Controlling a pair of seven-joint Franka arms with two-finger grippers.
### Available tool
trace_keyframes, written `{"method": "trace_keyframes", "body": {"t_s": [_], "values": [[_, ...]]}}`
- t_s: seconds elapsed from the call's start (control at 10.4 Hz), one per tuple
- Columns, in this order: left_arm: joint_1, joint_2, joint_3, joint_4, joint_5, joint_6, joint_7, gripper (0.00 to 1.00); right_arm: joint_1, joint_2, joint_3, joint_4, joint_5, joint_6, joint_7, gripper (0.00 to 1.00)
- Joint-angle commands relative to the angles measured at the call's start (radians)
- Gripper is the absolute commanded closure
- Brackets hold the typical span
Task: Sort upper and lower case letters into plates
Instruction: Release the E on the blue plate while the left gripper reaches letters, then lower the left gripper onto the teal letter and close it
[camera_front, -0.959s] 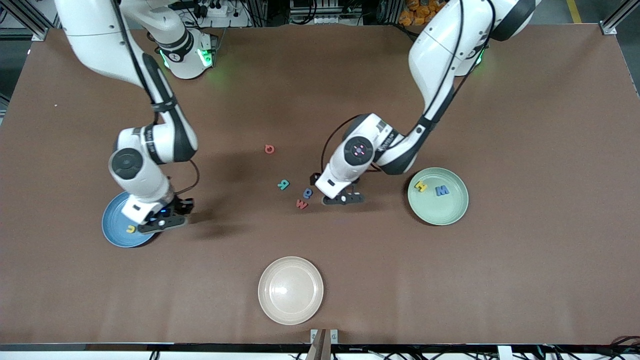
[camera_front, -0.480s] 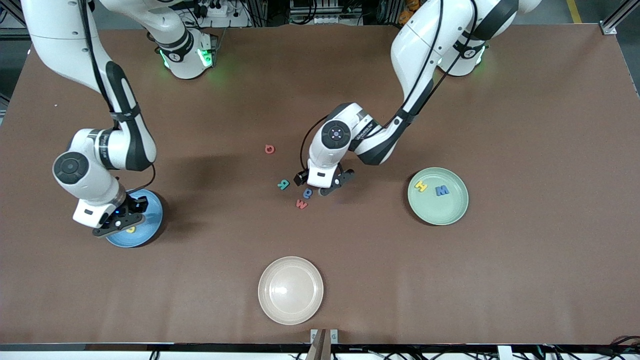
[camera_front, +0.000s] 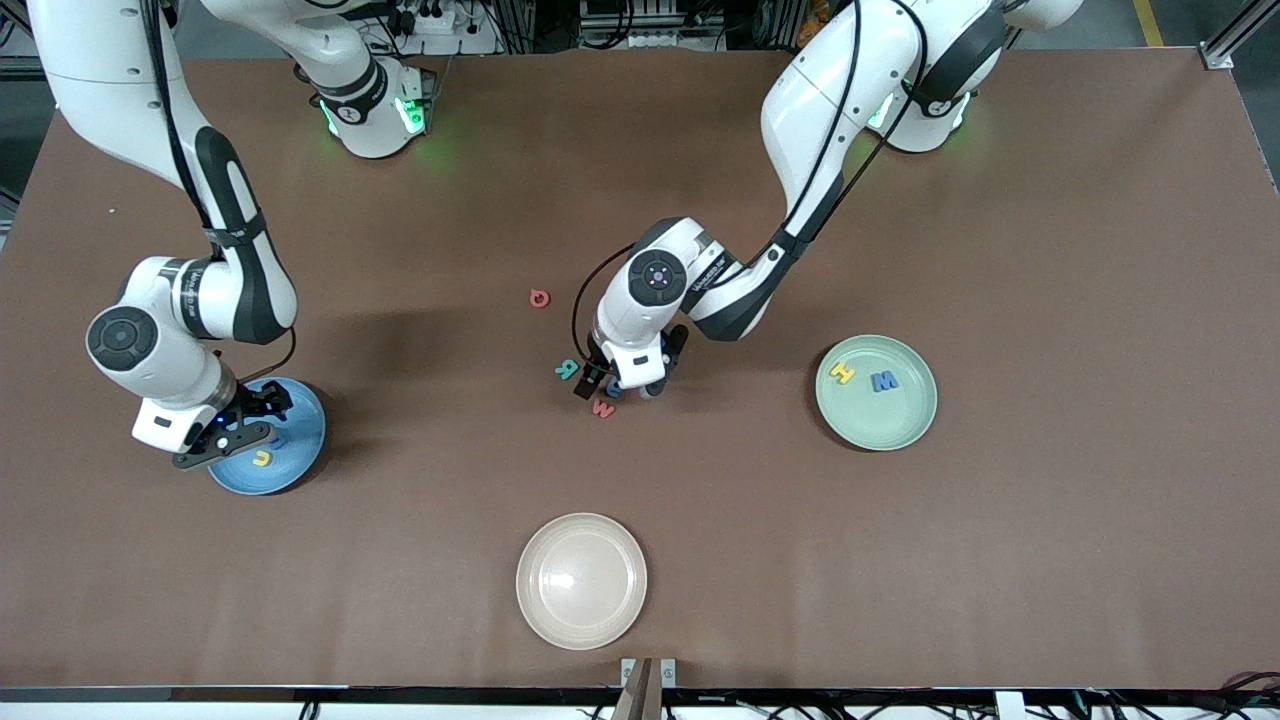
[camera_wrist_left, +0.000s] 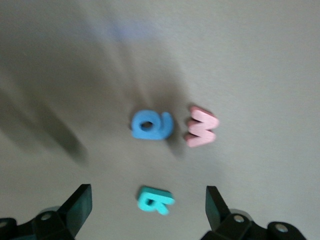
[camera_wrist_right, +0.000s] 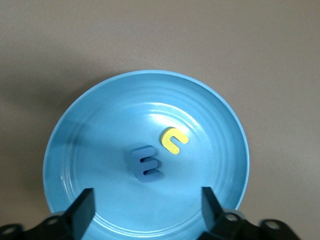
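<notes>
— Over the cluster of loose letters mid-table, the left gripper (camera_front: 612, 384) hangs with its fingers spread wide and nothing between them. Under it lie a blue letter (camera_wrist_left: 152, 125), a pink W (camera_wrist_left: 202, 126) just beside that, and a teal letter (camera_wrist_left: 155, 199).

— What could go wrong?

— They lie close together, so I judge a descent on the blue one could nudge the W or pinch two at once.

— And the other arm?

— The right gripper (camera_front: 222, 433) is over the blue plate (camera_front: 300, 445), jaws likewise apart and empty, above a dark blue E (camera_wrist_right: 145, 165) and a yellow u-shaped letter (camera_wrist_right: 174, 140) lying in the plate.

— What does each view add?

— The right wrist view shows the E, which the arm hides in the front view. Only the front view shows the green plate (camera_front: 905, 425) with a yellow H (camera_front: 842, 373) and a blue M (camera_front: 884, 381), a red letter (camera_front: 539, 298) lying apart (case unreadable), and a bare cream plate (camera_front: 581, 620).
</notes>
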Motion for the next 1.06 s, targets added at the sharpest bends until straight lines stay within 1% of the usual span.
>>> {"method": "trace_keyframes", "body": {"t_s": [0.0,0.1,0.19,0.29,0.38,0.58,0.86,0.96], "values": [[-0.012,0.036,0.011,0.066,-0.132,0.030,-0.114,0.00,-0.005,0.001,0.005,-0.005,-0.008,-0.006,-0.011,0.00],[-0.012,0.036,0.011,0.066,-0.208,0.064,-0.184,0.00,-0.005,0.003,0.005,-0.003,-0.008,-0.006,-0.011,0.00],[-0.020,0.042,0.011,0.060,-0.250,0.111,-0.205,0.00,-0.005,0.003,0.005,-0.003,-0.008,-0.006,-0.011,0.00],[-0.055,0.067,0.013,0.053,-0.255,0.168,-0.209,0.00,-0.005,0.003,0.005,-0.005,-0.008,-0.006,-0.011,0.00],[-0.063,0.093,0.013,0.052,-0.255,0.211,-0.211,0.00,-0.008,0.004,0.005,-0.005,-0.008,-0.006,-0.013,0.00],[-0.062,0.092,0.013,0.038,-0.312,0.225,-0.267,0.00,-0.011,0.012,0.005,-0.005,-0.008,-0.006,-0.016,0.00],[-0.065,0.098,0.014,0.032,-0.317,0.227,-0.263,0.00,-0.013,0.043,0.004,-0.003,-0.010,-0.004,-0.024,0.00],[-0.065,0.098,0.014,0.012,-0.317,0.233,-0.263,0.00,-0.013,0.043,0.004,-0.003,-0.010,-0.006,-0.024,0.00]]}}
